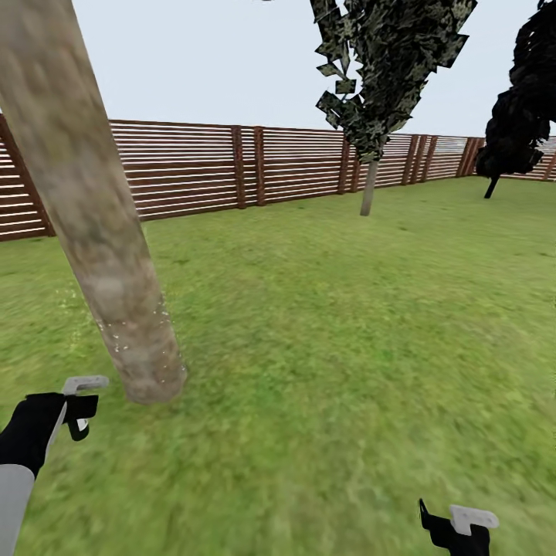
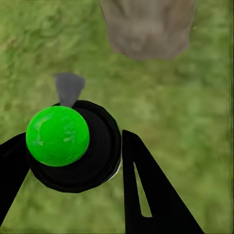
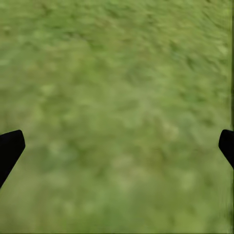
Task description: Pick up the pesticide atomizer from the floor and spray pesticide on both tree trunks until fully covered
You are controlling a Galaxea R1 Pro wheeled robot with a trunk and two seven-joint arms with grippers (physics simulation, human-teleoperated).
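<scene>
Right now my left gripper (image 2: 73,161) is pinching the pesticide atomizer (image 2: 73,146), a round black-bodied sprayer with a bright green ball cap and a small grey nozzle pointing toward the thick grey-tan mottled tree trunk (image 1: 100,232). In the left wrist view the black fingers (image 2: 156,195) sit on either side of the black body, closed against it. In the head view the left gripper (image 1: 77,409) hangs low, just beside the trunk base on the green grass floor (image 1: 324,371); fine pale specks dot the lower trunk, so spray seems to be landing there, while higher up looks bare of specks. My right gripper (image 3: 117,146) is spread wide, holding nothing, with grass under it; in the head view it sits low on my right side (image 1: 459,529). The second tree (image 1: 371,185), thin-looking and far off by the brown slatted wooden fence (image 1: 193,170), is well apart from me, with a dark leafy bush (image 1: 517,116) further right. Handling judgement: the atomizer looks rigid and smooth, probably light, and the round body could twist or slip between flat fingers, so hold it around the black body below the cap, keeping the nozzle clear and aimed at the trunk. The cap looks too slick and rounded to grab. Next I'd guess raising the nozzle to cover the upper trunk, then driving to the far tree.
</scene>
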